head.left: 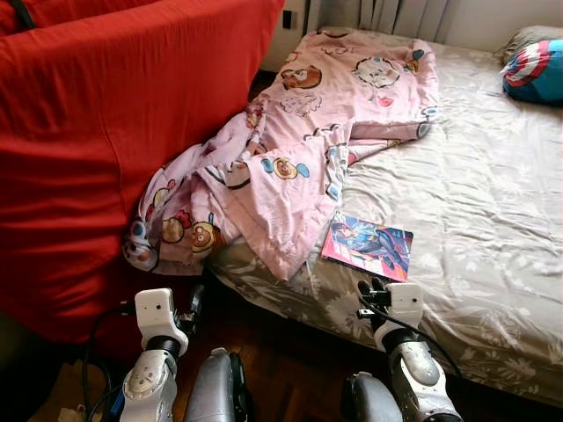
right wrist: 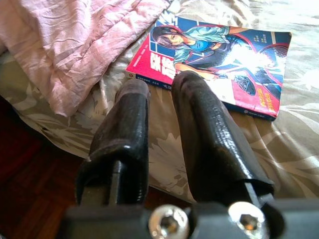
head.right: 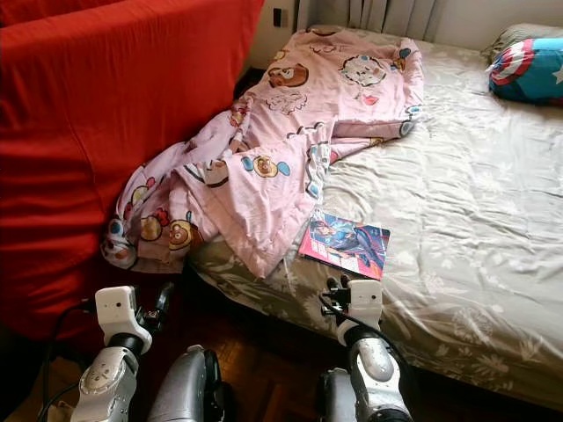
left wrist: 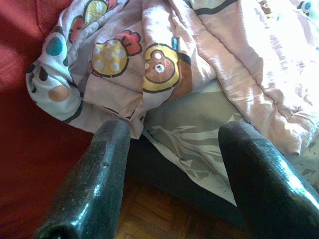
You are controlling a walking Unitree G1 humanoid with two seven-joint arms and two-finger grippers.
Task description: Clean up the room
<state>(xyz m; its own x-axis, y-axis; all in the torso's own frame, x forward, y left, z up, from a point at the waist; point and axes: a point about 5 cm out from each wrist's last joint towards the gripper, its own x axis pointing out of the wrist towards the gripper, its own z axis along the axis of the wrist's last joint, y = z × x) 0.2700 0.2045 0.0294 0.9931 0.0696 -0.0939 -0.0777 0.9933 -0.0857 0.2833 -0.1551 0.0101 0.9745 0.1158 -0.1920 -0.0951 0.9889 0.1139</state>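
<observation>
A pink cartoon-print blanket (head.left: pixel 290 149) lies crumpled across the bed's near corner and hangs down toward the floor. A colourful comic book (head.left: pixel 368 246) rests flat on the grey floral sheet (head.left: pixel 475 202) near the bed's front edge. My right gripper (right wrist: pixel 160 84) hovers just short of the comic book (right wrist: pixel 219 55), with its fingers close together and nothing between them. Low by the bed's corner, my left gripper (left wrist: pixel 177 134) stands open and points at the hanging blanket (left wrist: pixel 149 64).
A large red-covered sofa (head.left: pixel 106 132) stands upright on the left, close to the bed. A blue shield-print pillow (head.left: pixel 535 70) lies at the bed's far right. Dark wood floor (head.left: pixel 290 369) runs between my legs and the bed. Black cables (head.left: pixel 92 352) trail at lower left.
</observation>
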